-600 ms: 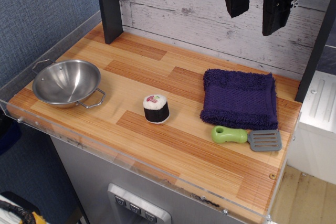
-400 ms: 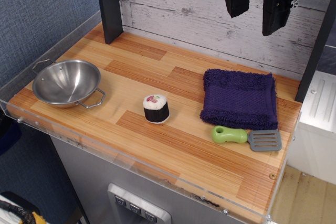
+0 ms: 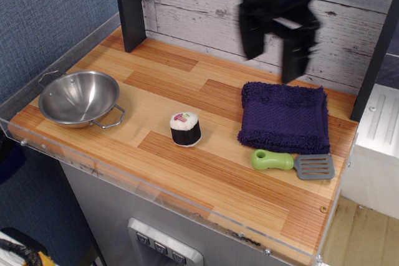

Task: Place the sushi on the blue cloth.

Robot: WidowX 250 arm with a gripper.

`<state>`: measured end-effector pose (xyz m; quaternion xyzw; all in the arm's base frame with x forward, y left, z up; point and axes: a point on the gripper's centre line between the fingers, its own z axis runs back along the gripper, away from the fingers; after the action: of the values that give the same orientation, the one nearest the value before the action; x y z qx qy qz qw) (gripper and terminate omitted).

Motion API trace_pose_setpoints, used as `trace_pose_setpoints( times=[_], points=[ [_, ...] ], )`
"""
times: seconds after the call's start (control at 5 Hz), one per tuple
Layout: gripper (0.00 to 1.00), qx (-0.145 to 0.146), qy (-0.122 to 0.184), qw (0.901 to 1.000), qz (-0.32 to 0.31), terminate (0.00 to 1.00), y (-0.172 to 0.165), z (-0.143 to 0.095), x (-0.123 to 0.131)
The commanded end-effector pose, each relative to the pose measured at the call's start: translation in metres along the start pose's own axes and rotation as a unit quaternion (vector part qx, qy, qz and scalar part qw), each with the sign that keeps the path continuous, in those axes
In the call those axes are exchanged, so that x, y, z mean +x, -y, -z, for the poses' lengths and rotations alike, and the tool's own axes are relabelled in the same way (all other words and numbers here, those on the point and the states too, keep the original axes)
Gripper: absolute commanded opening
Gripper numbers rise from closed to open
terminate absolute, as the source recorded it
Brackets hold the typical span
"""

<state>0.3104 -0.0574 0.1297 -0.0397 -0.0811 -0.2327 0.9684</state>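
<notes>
The sushi [image 3: 185, 128] is a small black-sided roll with a white top and pink and green marks. It stands upright on the wooden counter near the middle front. The blue cloth [image 3: 284, 116] lies flat to its right, a dark navy-purple fuzzy towel. My gripper [image 3: 272, 68] hangs in the air above the cloth's back left corner, blurred by motion. Its two black fingers are apart and hold nothing. It is well above and to the right of the sushi.
A steel bowl [image 3: 78, 97] with handles sits at the left. A spatula with a green handle [image 3: 273, 161] and grey blade [image 3: 315, 166] lies just in front of the cloth. A dark post [image 3: 129, 7] stands at the back left. A clear rim [image 3: 156, 194] edges the counter.
My gripper has moved down and to the left from the top right, toward the cloth's back left corner. The sushi and the cloth have not moved.
</notes>
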Motion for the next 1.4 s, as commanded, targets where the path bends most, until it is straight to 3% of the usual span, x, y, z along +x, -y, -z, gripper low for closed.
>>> trace_pose_setpoints(
  times=[0.0, 0.4, 0.6, 0.8, 1.0, 1.2],
  points=[
    [1.0, 0.007, 0.029, 0.9988, -0.04, 0.0, -0.008, -0.017, -0.054],
    [1.0, 0.073, 0.047, 0.9922, -0.09, 0.0, -0.027, -0.008, -0.083],
    [1.0, 0.082, 0.033, 0.9908, -0.103, 0.0, -0.036, -0.001, -0.088],
    [1.0, 0.089, 0.039, 0.9868, -0.129, 0.0, -0.05, 0.01, -0.095],
    [1.0, 0.086, 0.023, 0.9863, -0.139, 0.0, -0.062, 0.025, -0.1],
    [1.0, 0.078, 0.029, 0.9849, -0.152, 0.0, -0.066, 0.036, -0.104]
  ],
)
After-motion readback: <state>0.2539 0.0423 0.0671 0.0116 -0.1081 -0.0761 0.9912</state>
